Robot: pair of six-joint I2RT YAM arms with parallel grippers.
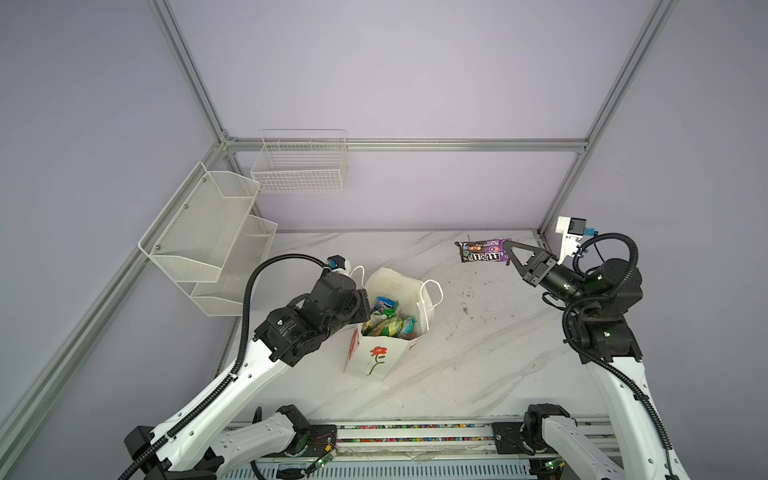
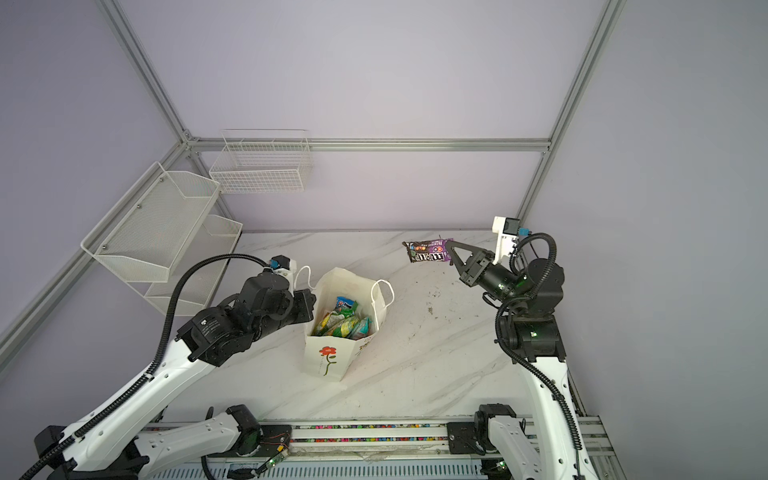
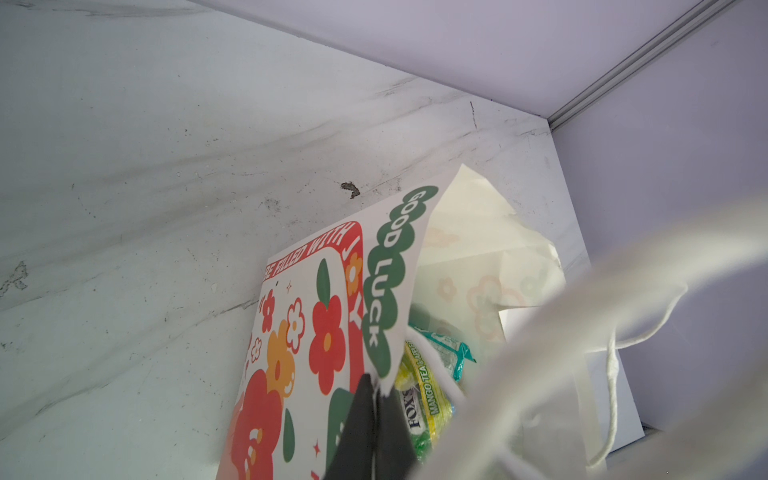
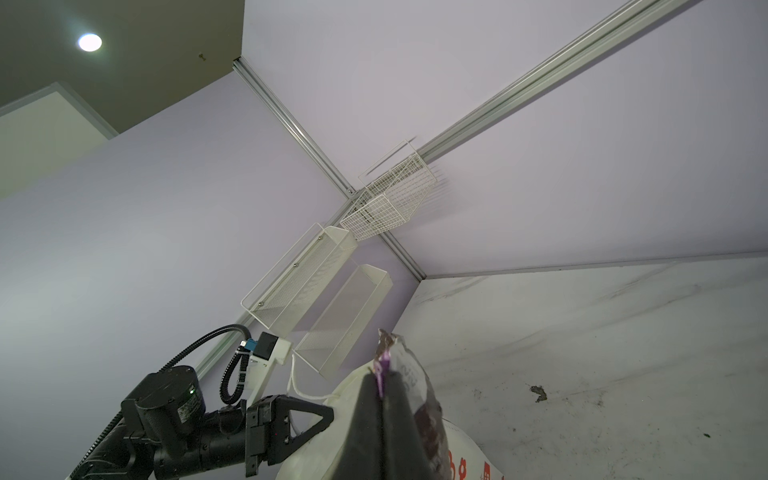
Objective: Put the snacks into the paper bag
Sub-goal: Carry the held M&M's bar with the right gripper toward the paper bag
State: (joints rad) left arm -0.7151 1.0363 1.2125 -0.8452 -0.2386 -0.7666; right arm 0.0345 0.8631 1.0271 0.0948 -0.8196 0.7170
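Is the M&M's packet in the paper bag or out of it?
Out. The right pincer is shut on one end of the M&M's packet, well apart from the paper bag.

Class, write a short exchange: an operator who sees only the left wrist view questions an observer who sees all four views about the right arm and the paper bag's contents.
Operator: I see the tall white flower-printed paper bag close up. What is the right arm doing?
Observer: In both top views the right gripper is shut on one end of a dark brown-purple M&M's packet, off to the bag's right.
Operator: What lies in the bag besides the green-yellow packet and teal packet I see?
Observer: A blue bar wrapper, near the bag's far wall.
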